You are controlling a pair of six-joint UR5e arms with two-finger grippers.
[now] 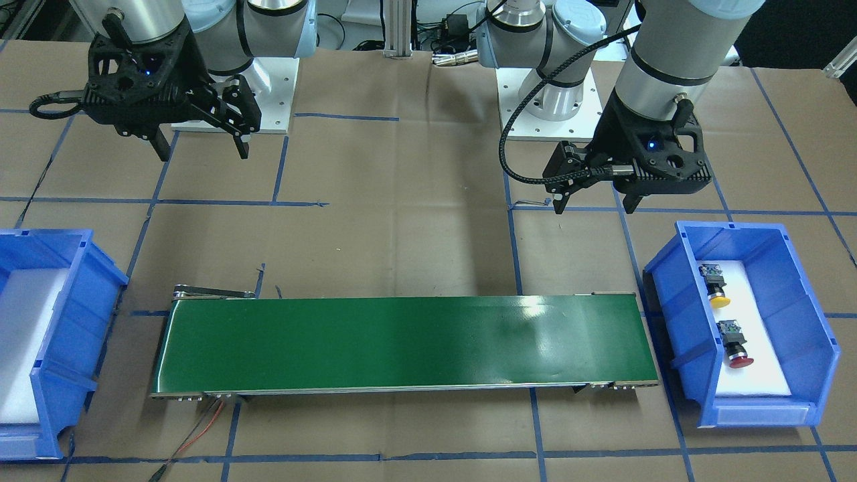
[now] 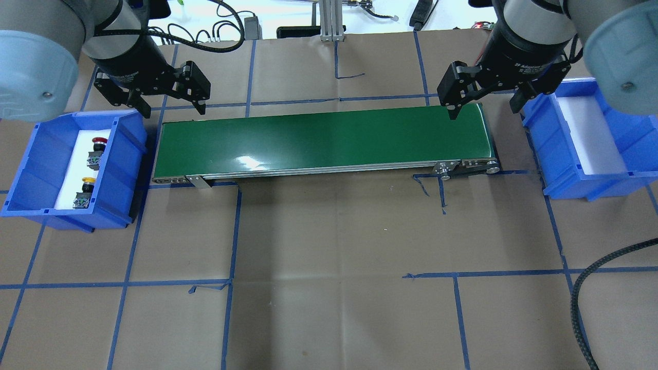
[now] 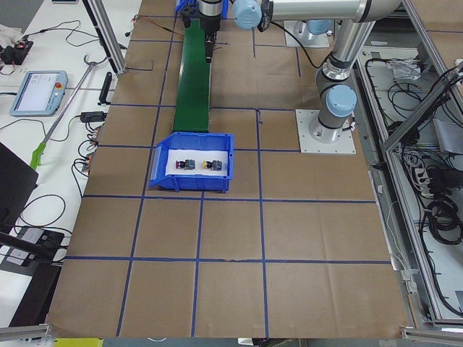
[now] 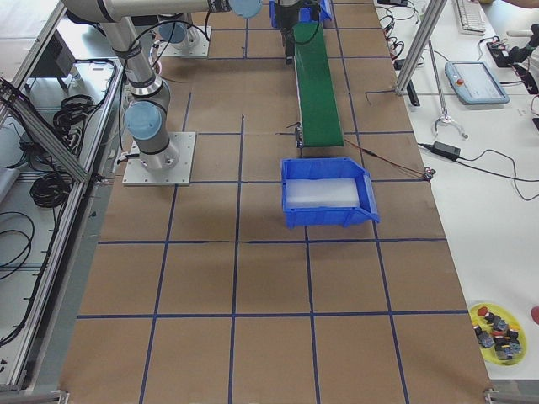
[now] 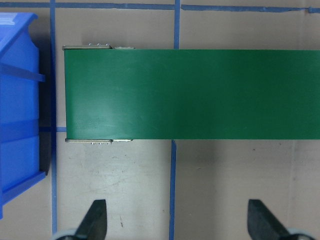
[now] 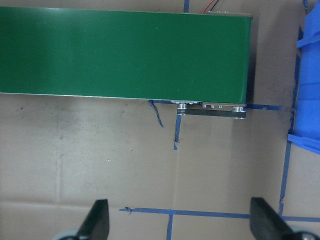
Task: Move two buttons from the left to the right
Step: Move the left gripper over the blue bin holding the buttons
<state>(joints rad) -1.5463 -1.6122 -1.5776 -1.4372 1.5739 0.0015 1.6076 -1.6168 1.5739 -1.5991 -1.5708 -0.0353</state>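
The left gripper (image 2: pixel 174 108) hangs high above the table, its 2 fingers spread wide with nothing between them. Below it, to its outer side, sits a blue bin (image 2: pixel 31 169). Both buttons lie in it on white padding, apart from each other: the yellow button (image 2: pixel 85 192) toward the robot's base, the red button (image 2: pixel 96 149) beyond it. From beneath this gripper the green conveyor belt (image 2: pixel 318 144) runs to the right gripper (image 2: pixel 484 110), which hovers equally high near the belt's other end, likewise spread wide and empty. At its outer side stands a 2nd blue bin (image 2: pixel 552 154) lined with white padding.
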